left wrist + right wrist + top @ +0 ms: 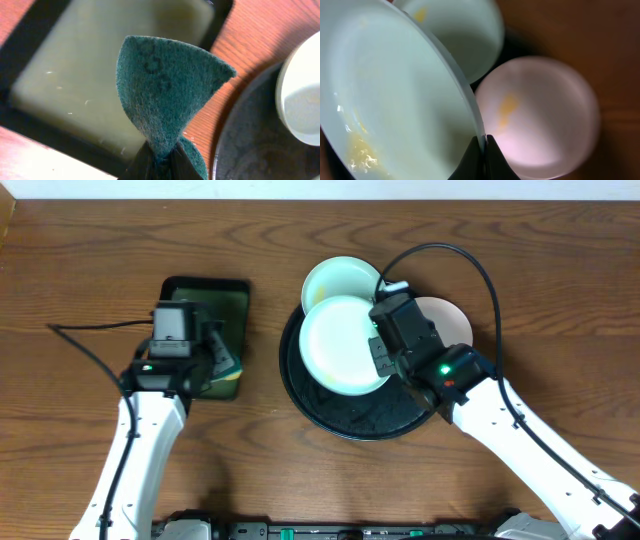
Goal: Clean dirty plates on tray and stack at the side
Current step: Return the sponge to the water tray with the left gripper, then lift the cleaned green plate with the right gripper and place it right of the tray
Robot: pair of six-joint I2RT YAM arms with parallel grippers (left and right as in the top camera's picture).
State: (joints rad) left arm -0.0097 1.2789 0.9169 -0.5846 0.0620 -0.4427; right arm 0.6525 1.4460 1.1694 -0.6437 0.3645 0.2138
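Observation:
A pale mint plate point(343, 345) is held tilted over the round black tray point(350, 418); my right gripper point(378, 340) is shut on its right rim point(481, 142). It carries yellow smears point(360, 150). A second mint plate point(338, 279) rests at the tray's far edge and shows in the right wrist view point(455, 35). A white plate point(450, 320), with a yellow smear point(506, 110), lies at the tray's right, partly hidden by the arm. My left gripper point(215, 360) is shut on a green scouring pad point(165, 95) above the rectangular tray.
A rectangular black tray with a green inside point(225, 295) stands left of the round tray, seen from close in the left wrist view point(100, 75). A black cable point(80, 340) loops from my left arm above the table. Bare wood tabletop point(540, 300) lies to the right.

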